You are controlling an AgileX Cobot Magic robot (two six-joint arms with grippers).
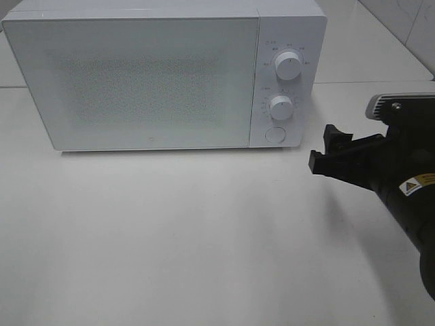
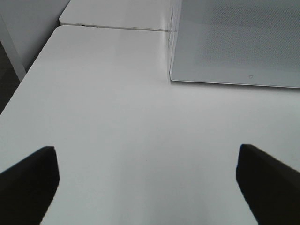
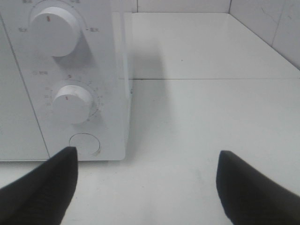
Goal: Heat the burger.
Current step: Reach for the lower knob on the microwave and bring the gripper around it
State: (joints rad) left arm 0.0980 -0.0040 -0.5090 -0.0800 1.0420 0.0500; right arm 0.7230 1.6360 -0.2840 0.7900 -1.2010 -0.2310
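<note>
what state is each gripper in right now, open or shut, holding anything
left gripper: open, holding nothing
right gripper: open, holding nothing

The high exterior camera looks down on the white box-shaped microwave oven (image 1: 136,75), which both low wrist cameras face, the left near its door corner (image 2: 187,65), the right close to its round dials (image 3: 72,104).

Microwave (image 1: 136,81) stood on the tabletop (image 1: 204,238) at its far edge; right gripper (image 1: 321,148) hung before it, near the right edge.
</note>
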